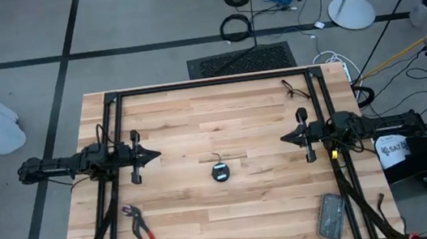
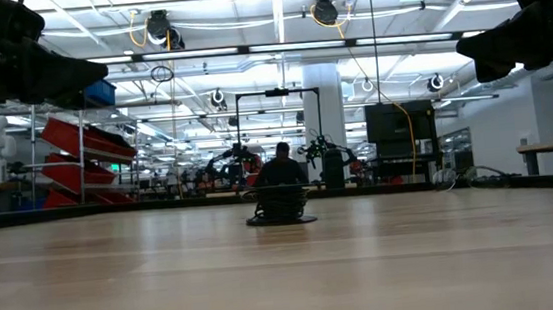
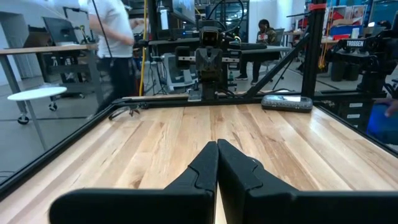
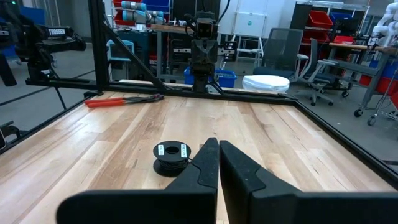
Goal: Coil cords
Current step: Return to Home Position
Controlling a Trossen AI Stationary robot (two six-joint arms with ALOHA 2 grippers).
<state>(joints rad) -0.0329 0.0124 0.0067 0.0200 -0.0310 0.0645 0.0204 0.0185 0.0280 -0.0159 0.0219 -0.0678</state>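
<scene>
since the cord [image 1: 221,172] lay wound on its small dark puck near the middle of the bench [image 1: 196,113], nothing needed holding. the left end effector [image 1: 155,153] hung over the left side with its fingers pressed together on nothing. the right end effector [image 1: 284,138] mirrored it over the right side, likewise closed and empty. both pointed inward at the puck from well apart, which read as a resting pose with the coiling judged done. a short tail of wire stuck out of the puck on one side. open wood ringed it all round. the pliers [image 1: 143,230] lay near a corner on the left arm's side and a grey case [image 1: 331,216] near the matching corner on the right, both apart from the cord.
</scene>
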